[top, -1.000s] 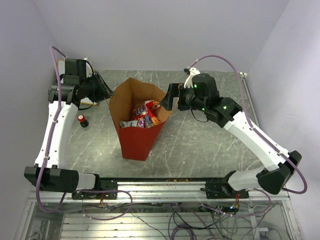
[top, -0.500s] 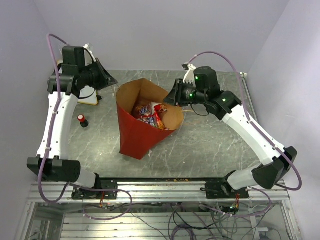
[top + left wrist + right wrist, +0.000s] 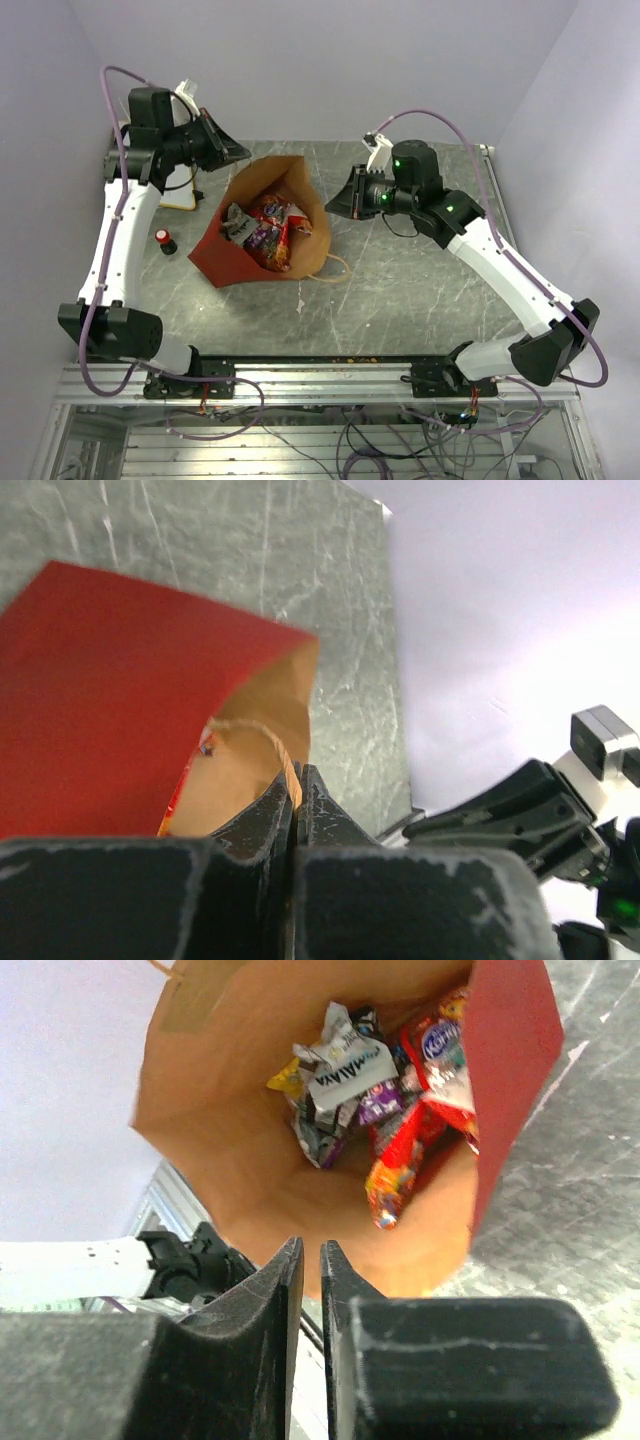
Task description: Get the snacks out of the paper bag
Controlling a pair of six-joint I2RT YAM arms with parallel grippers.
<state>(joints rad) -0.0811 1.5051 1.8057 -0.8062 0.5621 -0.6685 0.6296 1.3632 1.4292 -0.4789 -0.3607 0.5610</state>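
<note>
Left claw (image 3: 296,776) has just shut tight on the handle of the paper bag (image 3: 110,680). Right claw (image 3: 311,1248) has narrowed to a slit and sits beside the opposite rim. Between them the bag, upright a second ago, now leans over on the table (image 3: 420,290). Its snacks (image 3: 395,1100) all remain inside, so pouring them out is probably next.
</note>
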